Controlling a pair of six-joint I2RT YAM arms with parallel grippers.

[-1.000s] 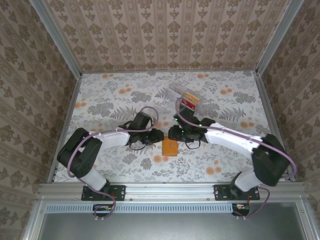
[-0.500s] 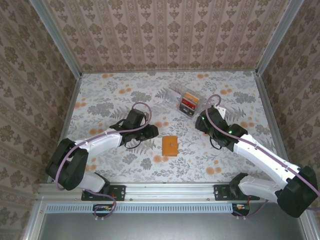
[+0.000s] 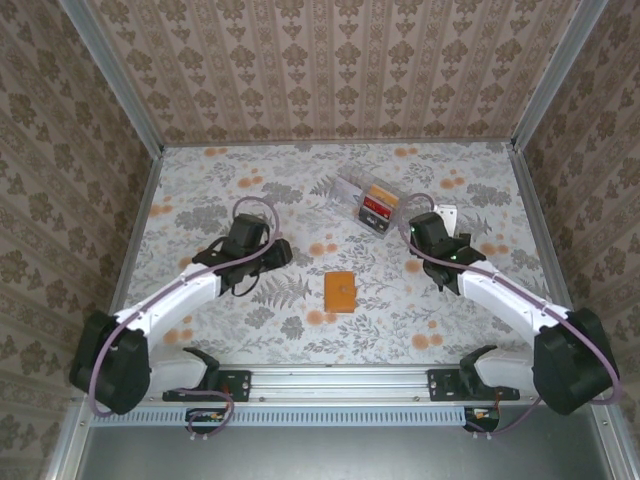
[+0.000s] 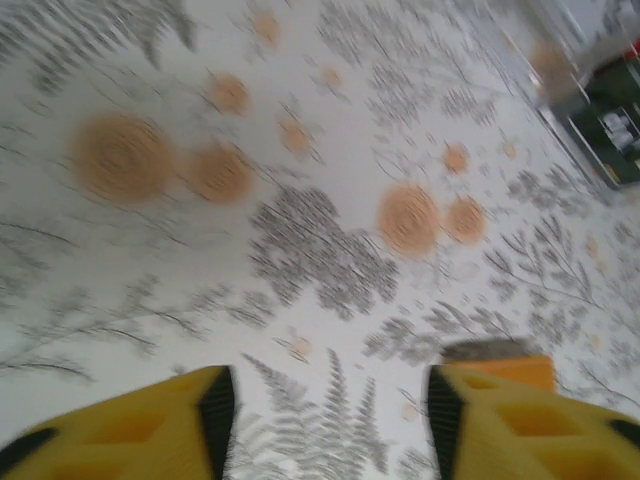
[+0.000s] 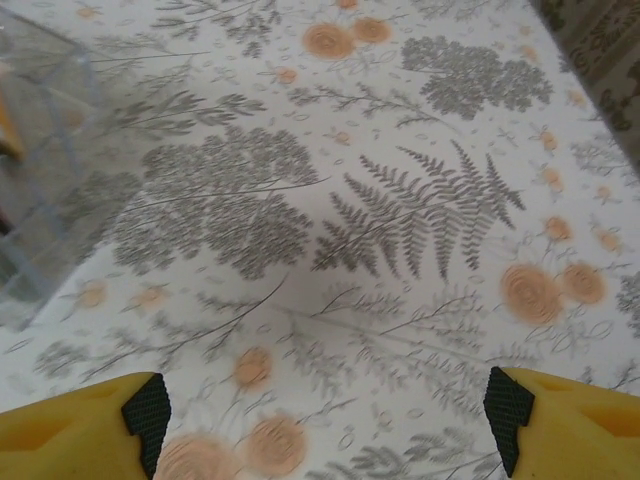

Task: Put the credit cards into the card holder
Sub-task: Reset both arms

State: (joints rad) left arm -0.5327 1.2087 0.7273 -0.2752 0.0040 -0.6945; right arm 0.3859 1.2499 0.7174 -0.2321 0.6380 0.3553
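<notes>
Top cam sits high behind the arms, looking down on the whole table [image 3: 200, 200]. Both wrist cams sit low and close over it, each catching an edge of the clear box [image 3: 352, 184].

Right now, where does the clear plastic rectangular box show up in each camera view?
Top external: the clear plastic rectangular box sits toward the table's far side, slightly right of centre.
Left wrist: upper right corner, blurred.
Right wrist: against the left edge, cut off by the frame.
Shared landmark: the grey-fern, orange-flower table cover under it.
</notes>
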